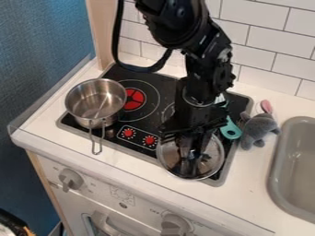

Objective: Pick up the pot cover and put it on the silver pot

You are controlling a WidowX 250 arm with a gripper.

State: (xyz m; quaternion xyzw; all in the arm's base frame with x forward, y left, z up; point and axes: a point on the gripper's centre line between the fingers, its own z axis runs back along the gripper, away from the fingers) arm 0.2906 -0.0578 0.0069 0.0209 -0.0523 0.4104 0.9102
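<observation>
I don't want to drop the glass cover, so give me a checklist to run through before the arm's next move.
1. Gripper over the pot cover: ok.
2. Secure hold on the cover: cannot tell.
3. Cover raised off the stove: cannot tell.
4. Silver pot upright, its top uncovered: ok, at the stove's left side in the camera view.
5. Cover lined up above the pot: not ok, it is near the stove's front right.
6. Teal utensil and plush toy out of the way: ok, on the cover's far side from the pot.
</observation>
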